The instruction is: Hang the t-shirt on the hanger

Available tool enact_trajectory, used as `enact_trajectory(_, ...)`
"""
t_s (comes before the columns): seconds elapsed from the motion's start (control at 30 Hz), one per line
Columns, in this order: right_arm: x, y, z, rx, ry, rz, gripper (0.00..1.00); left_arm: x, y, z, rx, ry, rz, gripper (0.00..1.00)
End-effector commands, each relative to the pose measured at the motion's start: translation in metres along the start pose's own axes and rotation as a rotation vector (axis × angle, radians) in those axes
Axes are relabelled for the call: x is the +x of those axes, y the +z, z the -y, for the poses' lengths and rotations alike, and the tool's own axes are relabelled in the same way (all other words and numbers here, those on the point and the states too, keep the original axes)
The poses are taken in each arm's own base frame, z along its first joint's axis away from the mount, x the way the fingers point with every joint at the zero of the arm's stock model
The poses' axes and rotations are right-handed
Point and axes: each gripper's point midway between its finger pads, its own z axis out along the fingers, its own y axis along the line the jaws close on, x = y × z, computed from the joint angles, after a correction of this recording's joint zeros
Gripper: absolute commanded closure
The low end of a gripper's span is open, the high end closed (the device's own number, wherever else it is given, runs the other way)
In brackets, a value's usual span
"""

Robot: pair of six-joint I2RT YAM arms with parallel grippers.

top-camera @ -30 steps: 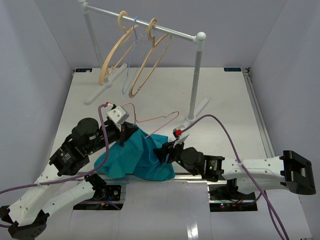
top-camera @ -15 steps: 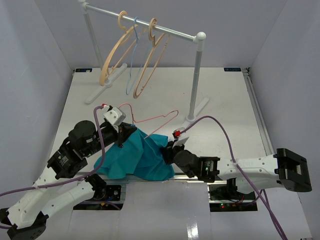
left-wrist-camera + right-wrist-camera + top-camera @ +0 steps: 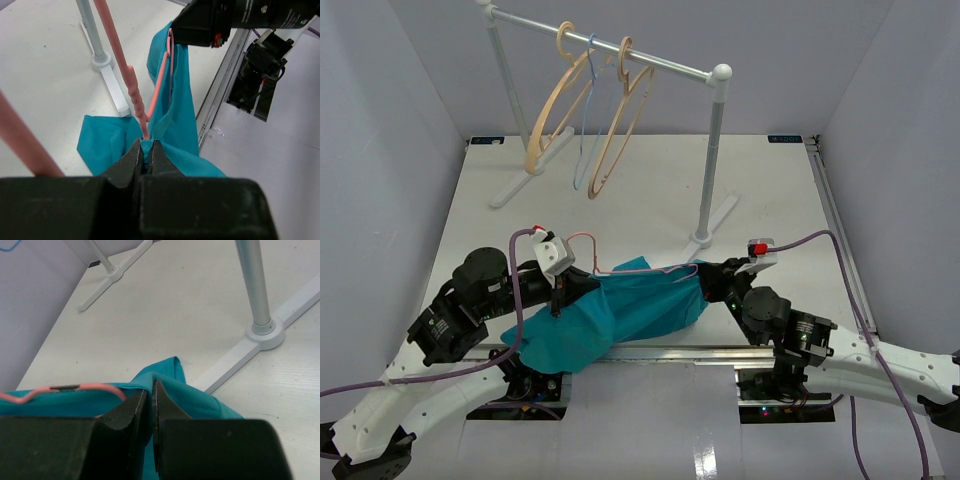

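Top external view: the teal t-shirt [image 3: 635, 310] lies stretched sideways at the near edge of the bench [image 3: 650, 190], one end pinched at each side. The pink hanger [image 3: 670, 268] runs along its far edge, hook rising at the left end. Beyond stands a rack [image 3: 620, 50] with three other hangers on it.

Left wrist view: the left tool [image 3: 147, 159] is clenched on a small fold of the t-shirt. Fabric bulges out of the narrow slit between its jaws. The hanger's thick ribbed wire comes down to that same pinch; I cannot tell whether the jaws grip the wire as well as the cloth. Ahead of this tool the t-shirt rises as a taut band to the right tool, a thinner pink wire running along it.

Right wrist view: the right tool [image 3: 150, 400] is also clenched on teal fabric, a fold poking out just ahead of its jaws. To the left of the jaws, pink wire follows the top edge of the cloth. Whether it sits inside the t-shirt or on it is unclear.

The two pinches likely hold the t-shirt taut so the fabric can be worked over the hanger's shoulders without bunching. The t-shirt looks partly on, not yet settled. Pulling too hard could slip the cloth from either grip.
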Motion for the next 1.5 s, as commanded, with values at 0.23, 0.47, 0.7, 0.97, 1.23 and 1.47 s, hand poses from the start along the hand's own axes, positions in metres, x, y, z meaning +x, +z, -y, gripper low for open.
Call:
enact_trajectory(0.23,-0.041,-0.016,0.032,0.122,-0.131,0.03,0.92,0.023,-0.002,-0.01,-0.035,0.067,-0.069,1.0)
enact_trajectory(0.47,-0.042,-0.019,-0.057,-0.265,-0.321,-0.143,0.92,0.039,0.019,-0.003,0.043,0.04,-0.12,1.0)
enact_trajectory(0.7,-0.026,-0.052,-0.102,-0.569,-0.397,-0.319,0.85,0.058,0.029,0.021,0.197,-0.016,-0.132,1.0)
enact_trajectory(0.97,-0.031,-0.065,-0.074,-0.496,-0.406,-0.337,0.57,0.047,0.02,0.049,0.352,0.001,-0.036,1.0)
enact_trajectory(1.23,-0.046,-0.076,-0.09,-0.599,-0.432,-0.308,0.47,0.048,0.019,0.06,0.415,-0.02,-0.022,1.0)
enact_trajectory(1.47,-0.047,-0.085,-0.146,-0.873,-0.474,-0.285,0.45,0.047,0.023,0.065,0.458,-0.054,-0.029,1.0)
